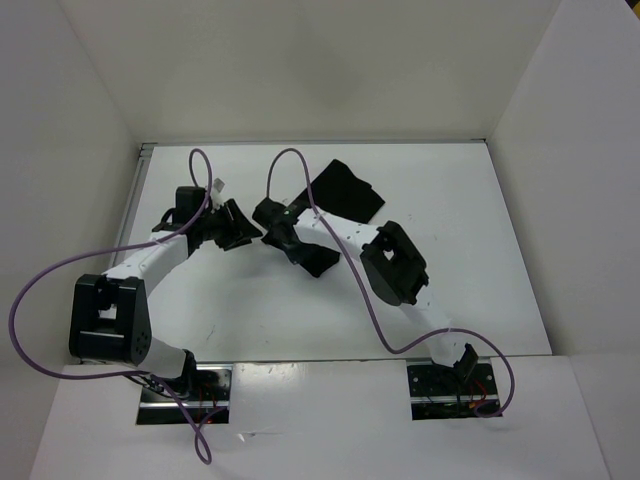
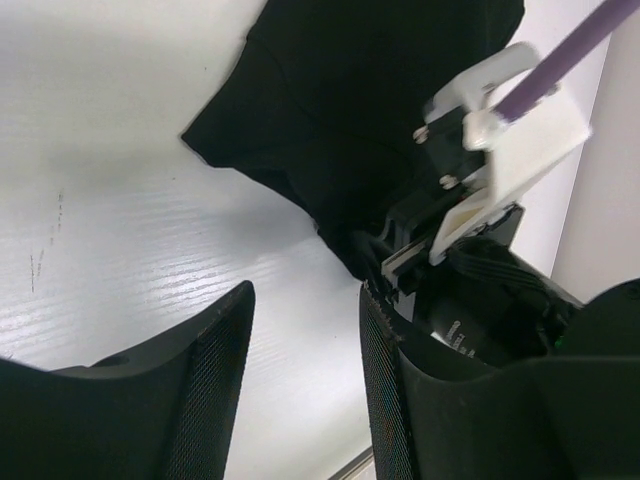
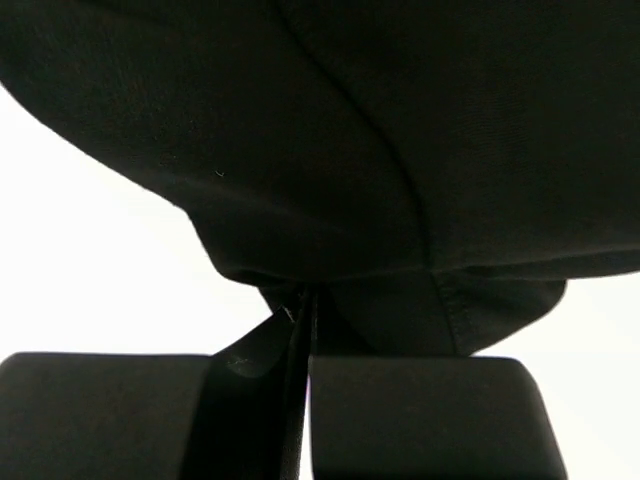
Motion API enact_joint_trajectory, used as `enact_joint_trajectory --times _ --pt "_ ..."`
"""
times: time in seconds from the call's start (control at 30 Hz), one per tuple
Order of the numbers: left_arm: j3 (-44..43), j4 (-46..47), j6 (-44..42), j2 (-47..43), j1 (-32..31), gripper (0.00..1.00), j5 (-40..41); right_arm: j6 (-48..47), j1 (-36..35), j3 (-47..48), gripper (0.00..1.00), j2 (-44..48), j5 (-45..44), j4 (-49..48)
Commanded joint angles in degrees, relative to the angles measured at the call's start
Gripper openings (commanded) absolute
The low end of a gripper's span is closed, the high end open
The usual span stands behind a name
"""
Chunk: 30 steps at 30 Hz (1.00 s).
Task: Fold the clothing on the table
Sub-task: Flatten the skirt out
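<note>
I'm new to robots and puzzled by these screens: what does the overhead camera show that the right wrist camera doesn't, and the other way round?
Only the overhead view shows the whole white table, the left arm and right arm reaching in, and their purple cables. Only the right wrist view shows, close up, the right arm's jaws shut on a pinch of fabric, with a seam running across the cloth above. Both show the black clothing against the white tabletop.
</note>
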<state>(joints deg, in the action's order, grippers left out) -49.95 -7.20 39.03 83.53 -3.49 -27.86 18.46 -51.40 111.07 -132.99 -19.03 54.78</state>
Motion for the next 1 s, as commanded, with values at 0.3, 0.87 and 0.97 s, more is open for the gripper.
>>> enact_joint_trajectory --times 0.3,0.87,0.97 --pt "0.56 1.66 -1.14 -0.12 0.93 0.54 -1.32 2.9 -0.02 30.31 0.0 8.37 -10.67 7.25" --pt "2.14 2.72 -0.62 -1.17 1.46 0.54 -1.32 17.13 -1.25 2.98 0.0 24.07 -12.9 15.97" --pt "2.14 2.1 -0.62 -1.17 1.46 0.54 -1.32 21.7 -1.25 -14.17 0.02 32.51 -3.76 15.97"
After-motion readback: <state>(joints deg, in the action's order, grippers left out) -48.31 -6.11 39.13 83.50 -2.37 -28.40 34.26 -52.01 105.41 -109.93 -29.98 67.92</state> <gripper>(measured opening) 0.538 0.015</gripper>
